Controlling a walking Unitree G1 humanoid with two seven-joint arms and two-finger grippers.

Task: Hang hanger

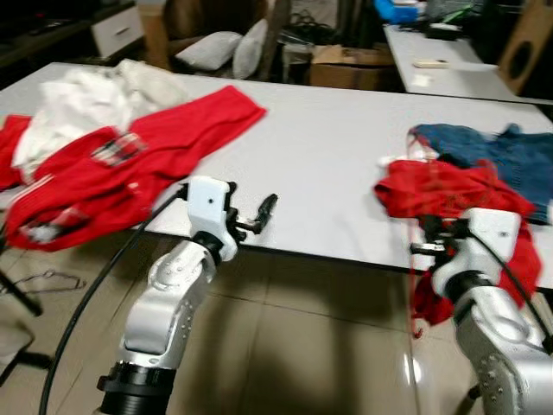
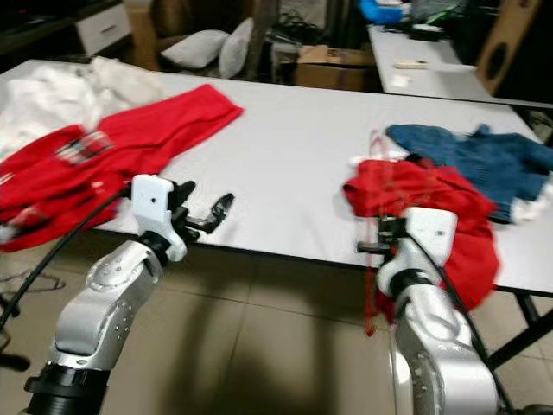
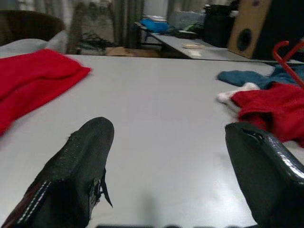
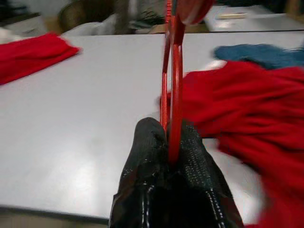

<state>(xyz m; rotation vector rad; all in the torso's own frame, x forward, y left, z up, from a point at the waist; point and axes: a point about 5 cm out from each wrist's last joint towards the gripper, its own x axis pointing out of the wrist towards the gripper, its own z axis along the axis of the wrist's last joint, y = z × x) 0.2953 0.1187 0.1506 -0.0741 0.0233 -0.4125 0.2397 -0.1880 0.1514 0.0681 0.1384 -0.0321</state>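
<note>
White table [image 1: 328, 156] under dim light, cluttered room behind with cardboard boxes and pillows. From the left eye: left gripper [image 1: 259, 216] poised at the near table edge, fingers parted and holding nothing; right gripper [image 1: 429, 238] low at the same edge, held in front of a red garment [image 1: 449, 194] that spills over the side, with a blue garment [image 1: 505, 156] just behind and a red-and-white pile [image 1: 104, 164] well apart at the far left. From the right eye: same layout, thin red hanger [image 2: 378, 186] rising from the right gripper beside the crumpled red cloth. From the left wrist: two black fingers [image 3: 76, 171] spread wide over bare tabletop, a red hook curve visible at the far edge. From the right wrist: fingers clamped tight on a slim red plastic bar, glossy, doubled into two close strands, standing upright from the pinch. Best kept firmly pinched and lifted straight up, clear of the red cloth before any swing toward a rail; snagging the fabric looks the main risk, so slow travel advised, free gripper ready to steady.
</note>
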